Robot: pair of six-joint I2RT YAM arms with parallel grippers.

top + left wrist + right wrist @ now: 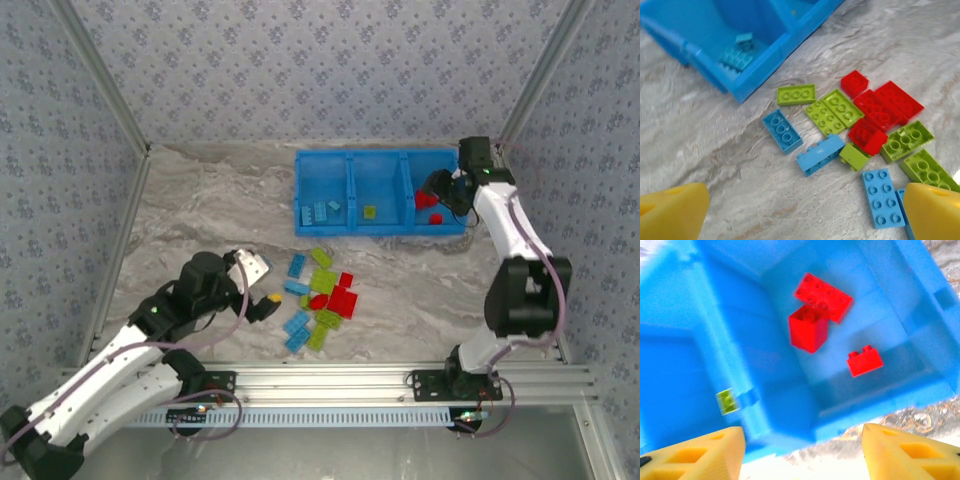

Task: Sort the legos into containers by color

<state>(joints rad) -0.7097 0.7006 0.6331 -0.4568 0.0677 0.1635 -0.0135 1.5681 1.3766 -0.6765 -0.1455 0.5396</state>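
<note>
Yellow fingers of left tool spread above scattered legos.

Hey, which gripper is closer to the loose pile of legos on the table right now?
Left. The left gripper sits open just left of the loose pile, while the right gripper hangs open over the tray's red-lego compartment, farther back.

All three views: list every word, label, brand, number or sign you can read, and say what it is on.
No text can be read.
Legos: any lettering on the studs is too small and blurred to read.
Tray: plain blue, no label seen.
Wallpaper: a repeating motif, not writing.
</note>
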